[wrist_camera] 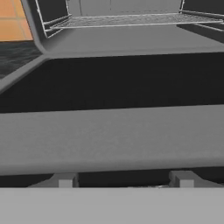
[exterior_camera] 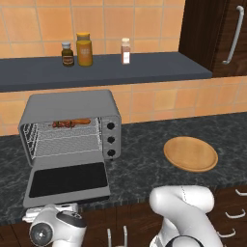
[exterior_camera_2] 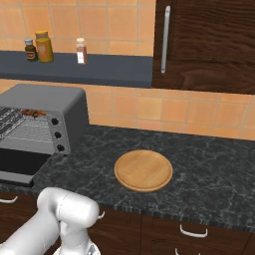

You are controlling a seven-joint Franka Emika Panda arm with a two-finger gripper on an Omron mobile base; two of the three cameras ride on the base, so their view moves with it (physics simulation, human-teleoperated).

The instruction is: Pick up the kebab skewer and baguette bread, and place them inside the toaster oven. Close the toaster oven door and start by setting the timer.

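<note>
Toaster oven (exterior_camera: 72, 108) on dark marbled counter (exterior_camera: 193, 130), door (exterior_camera: 67, 181) down.

The oven (exterior_camera: 72, 126) mouth stands wide open, its door (exterior_camera: 67, 181) folded down flat onto the counter (exterior_camera: 144, 159) toward 6 o'clock. The skewer (exterior_camera: 63, 124) and bread (exterior_camera: 80, 121) lie at the rack's back, at 12 o'clock, leaving the front of the rack bare. At 3 o'clock, open counter separates the oven from the wooden plate (exterior_camera: 190, 154).
</note>
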